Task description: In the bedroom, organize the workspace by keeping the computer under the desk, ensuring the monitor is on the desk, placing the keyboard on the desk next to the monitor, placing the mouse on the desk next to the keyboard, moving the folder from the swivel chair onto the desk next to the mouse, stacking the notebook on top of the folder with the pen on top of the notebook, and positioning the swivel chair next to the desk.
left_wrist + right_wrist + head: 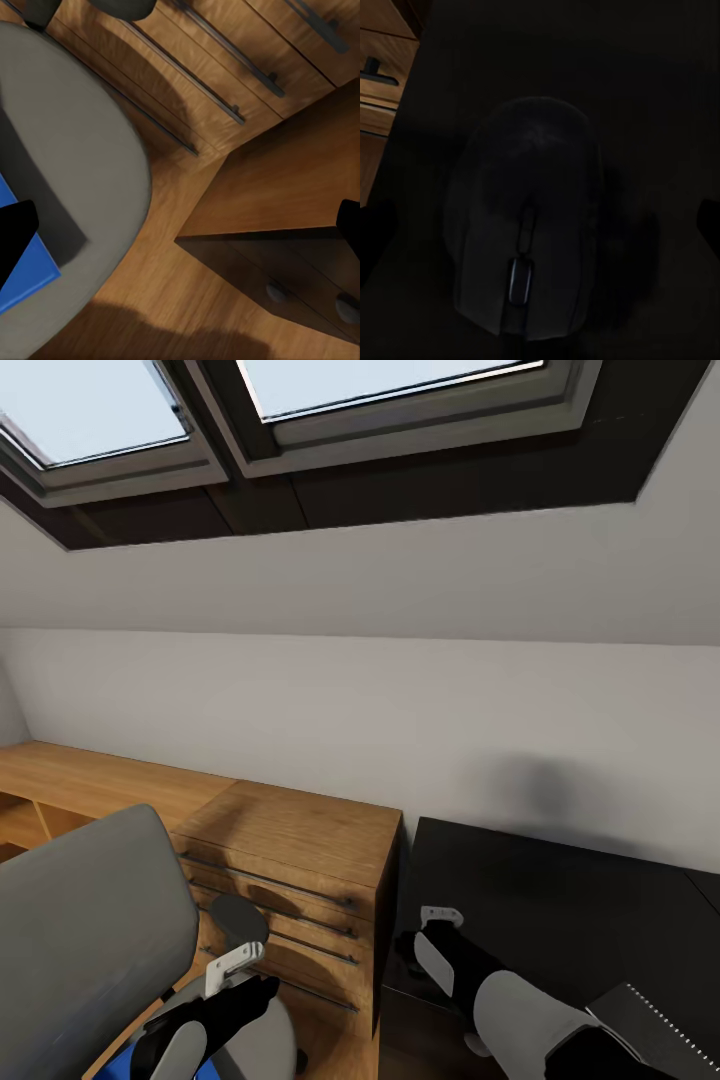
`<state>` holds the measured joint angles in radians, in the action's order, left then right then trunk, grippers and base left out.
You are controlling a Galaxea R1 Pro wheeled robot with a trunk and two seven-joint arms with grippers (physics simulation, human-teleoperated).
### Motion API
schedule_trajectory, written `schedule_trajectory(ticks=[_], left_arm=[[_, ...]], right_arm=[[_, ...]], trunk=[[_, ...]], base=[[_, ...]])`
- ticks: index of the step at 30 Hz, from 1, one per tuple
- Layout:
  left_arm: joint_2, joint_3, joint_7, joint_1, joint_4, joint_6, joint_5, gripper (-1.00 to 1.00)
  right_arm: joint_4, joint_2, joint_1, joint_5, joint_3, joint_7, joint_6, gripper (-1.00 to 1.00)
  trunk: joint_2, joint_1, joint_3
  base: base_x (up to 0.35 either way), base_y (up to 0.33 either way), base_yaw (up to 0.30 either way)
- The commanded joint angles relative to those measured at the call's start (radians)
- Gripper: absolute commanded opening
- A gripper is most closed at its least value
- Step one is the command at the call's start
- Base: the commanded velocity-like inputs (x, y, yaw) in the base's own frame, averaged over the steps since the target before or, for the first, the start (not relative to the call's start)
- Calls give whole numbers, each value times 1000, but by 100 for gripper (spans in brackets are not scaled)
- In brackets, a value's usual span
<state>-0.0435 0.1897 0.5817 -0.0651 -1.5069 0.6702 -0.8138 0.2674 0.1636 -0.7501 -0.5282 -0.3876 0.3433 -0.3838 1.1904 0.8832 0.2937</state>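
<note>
The dark mouse point(529, 225) lies on the glossy black desk point(560, 890), straight below my right gripper point(540, 225). That gripper is open, one finger on each side of the mouse and neither touching it. In the head view the right gripper point(428, 940) hovers over the desk's left end. The dark spiral notebook shows at the desk's near right. My left gripper point(245, 975) is open above the swivel chair point(80, 940). A corner of the blue folder point(19, 266) rests on the grey seat point(75, 150), under one left finger point(15, 232).
A wooden drawer unit point(290, 860) with bar handles stands between chair and desk. Low wooden shelving point(70, 780) runs along the back wall, at the left. A dark drawer front point(277, 180) with round knobs is under the black desk. Skylights point(380, 380) sit in the sloped ceiling.
</note>
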Motion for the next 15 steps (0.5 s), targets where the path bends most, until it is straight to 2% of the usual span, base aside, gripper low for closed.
schedule_trajectory(ticks=[1,8,13,15], left_arm=[[-1,2,10,-1,-1,0,-10,100],[-1,2,10,-1,-1,0,-10,100],[-1,3,10,-1,-1,0,-9,100],[-1,3,10,-1,-1,0,-9,100]], right_arm=[[2,-1,0,-9,-9,7,-4,100],[3,-1,-1,-7,-10,6,-1,100],[2,-1,-1,-7,-12,6,1,100],[2,-1,-1,-7,-12,6,1,100]], trunk=[[1,0,1],[1,0,1],[36,19,17],[36,19,17]], base=[[0,0,0],[0,0,0],[0,0,0],[0,0,0]])
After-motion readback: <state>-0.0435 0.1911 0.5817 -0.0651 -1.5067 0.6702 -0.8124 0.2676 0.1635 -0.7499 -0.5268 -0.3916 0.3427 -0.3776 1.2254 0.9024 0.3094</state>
